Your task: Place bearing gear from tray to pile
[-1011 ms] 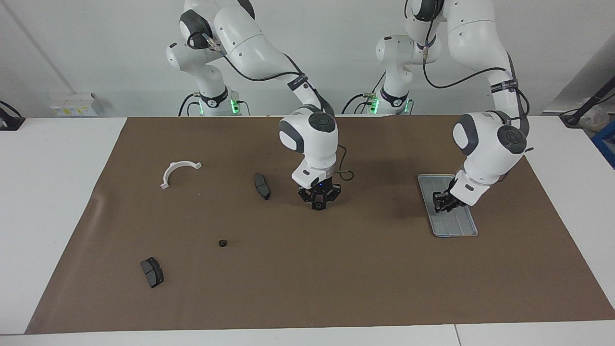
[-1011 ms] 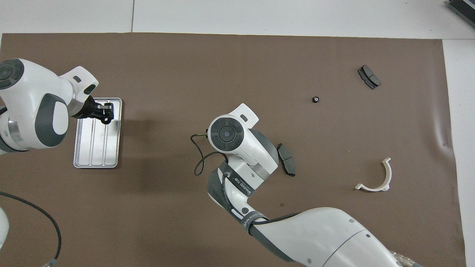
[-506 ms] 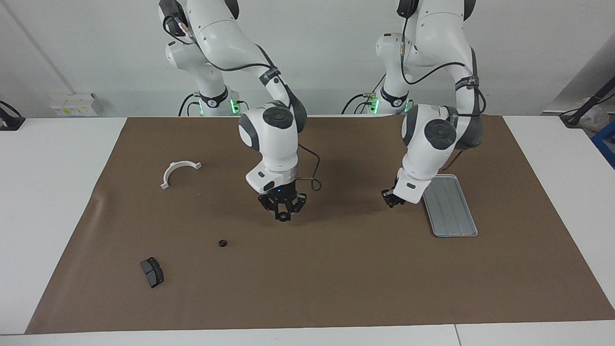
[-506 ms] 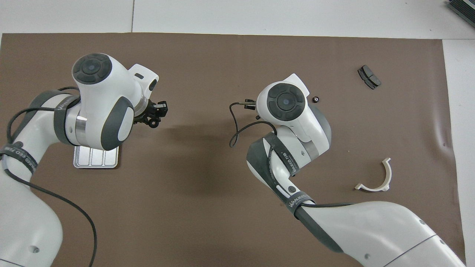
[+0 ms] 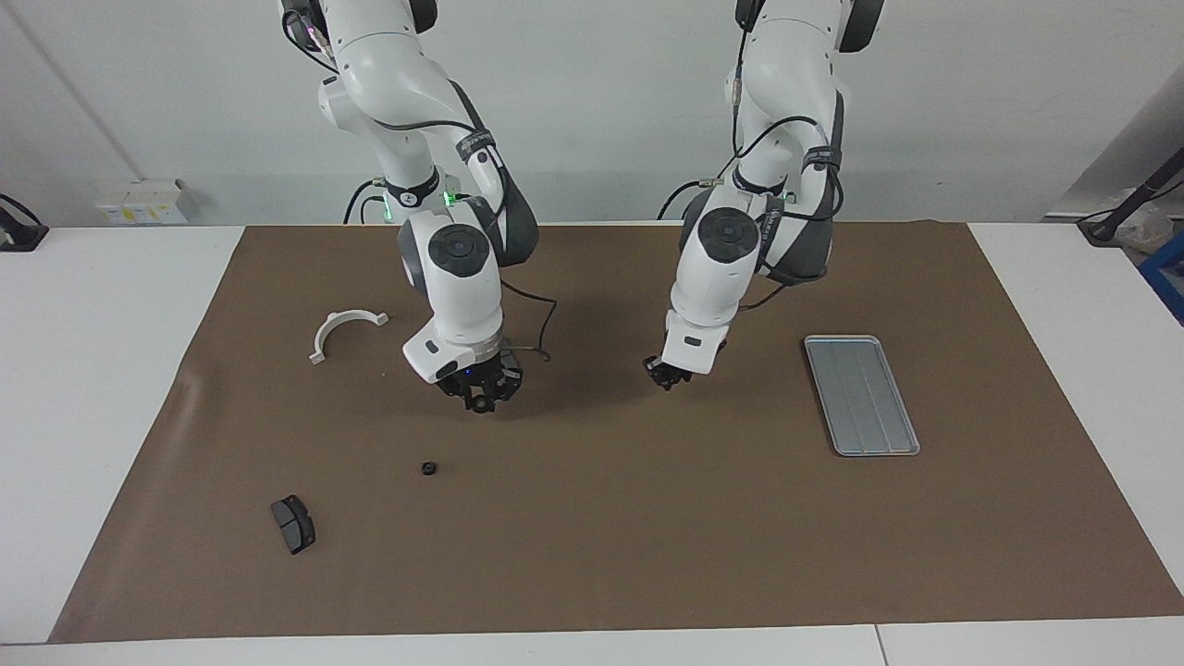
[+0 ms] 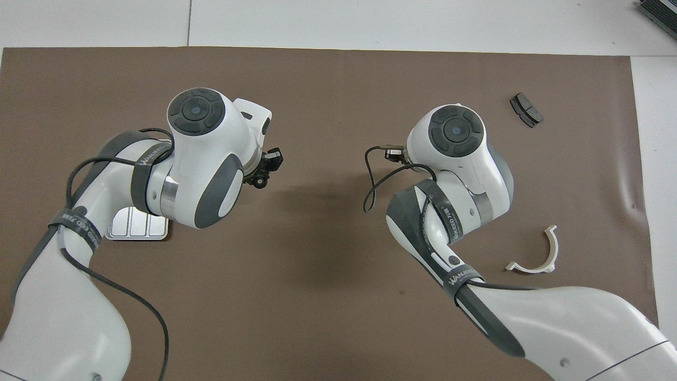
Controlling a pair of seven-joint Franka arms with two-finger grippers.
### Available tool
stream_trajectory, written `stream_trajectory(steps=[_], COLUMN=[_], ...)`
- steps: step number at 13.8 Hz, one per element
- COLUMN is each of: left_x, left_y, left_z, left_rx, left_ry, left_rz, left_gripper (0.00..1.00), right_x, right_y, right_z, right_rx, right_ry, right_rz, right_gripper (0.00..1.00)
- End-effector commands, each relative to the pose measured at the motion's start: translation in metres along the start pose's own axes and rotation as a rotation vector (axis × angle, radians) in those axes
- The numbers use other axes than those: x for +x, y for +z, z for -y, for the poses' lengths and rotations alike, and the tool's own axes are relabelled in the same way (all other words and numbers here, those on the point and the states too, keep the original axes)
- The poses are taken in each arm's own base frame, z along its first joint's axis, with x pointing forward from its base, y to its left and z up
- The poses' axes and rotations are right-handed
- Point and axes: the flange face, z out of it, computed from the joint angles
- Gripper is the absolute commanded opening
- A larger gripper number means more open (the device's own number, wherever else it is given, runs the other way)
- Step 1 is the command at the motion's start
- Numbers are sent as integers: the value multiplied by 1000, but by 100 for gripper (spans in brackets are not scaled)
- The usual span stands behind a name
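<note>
The grey-blue tray (image 5: 860, 393) lies bare toward the left arm's end of the mat; only its corner (image 6: 138, 231) shows from overhead. My left gripper (image 5: 668, 377) hangs over the middle of the mat, shut on a small dark bearing gear (image 6: 258, 183). My right gripper (image 5: 478, 400) hangs low over the mat beside the pile and is hidden under its own wrist in the overhead view. The pile shows a white half-ring bracket (image 5: 344, 328), one dark brake pad (image 5: 293, 524) and another bearing gear (image 5: 428, 469) on the mat. The second brake pad is hidden by the right arm.
A brown mat (image 5: 647, 536) covers the table. The bracket (image 6: 539, 254) and the brake pad (image 6: 525, 109) show in the overhead view toward the right arm's end. A loose black cable (image 6: 370, 185) hangs from the right wrist.
My left gripper has left the tray and moved to over the middle of the mat with the gear. My right gripper has moved toward the pile and now covers the second brake pad.
</note>
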Motion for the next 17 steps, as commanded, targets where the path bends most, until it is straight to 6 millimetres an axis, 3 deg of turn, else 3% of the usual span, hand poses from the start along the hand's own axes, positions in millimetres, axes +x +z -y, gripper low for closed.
stream_trajectory(steps=[1,4,7,9,11,12,13,15,17], left_x=[-14,-46,-72,-77,-74,-66,-58,-18,22], left_y=[10,22,38,39,33,23,13,-6,-39], left_z=[-27,-48,-57,-58,-59,-58,-57,-36,-2], left_rx=[-43,-65,-76,-71,-58,-45,-30,-27,-49], left_ry=[-40,7,46,53,50,45,42,-10,-25], left_rz=[-23,-39,-45,-42,-34,-28,-23,-28,-42], left_gripper=[17,34,59,79,84,84,84,85,86], right_x=[-28,-45,-64,-66,-68,-67,-67,-69,-66], right_y=[10,24,36,34,33,35,36,35,31], right_z=[-25,-35,-47,-59,-71,-76,-78,-78,-75], right_rx=[34,25,13,12,6,8,8,7,8], right_ry=[-36,-57,-97,-127,-154,-163,-166,-156,-147], right_rz=[62,112,151,167,206,210,213,212,196], right_gripper=[0,0,1,4,8,16,37,99,100])
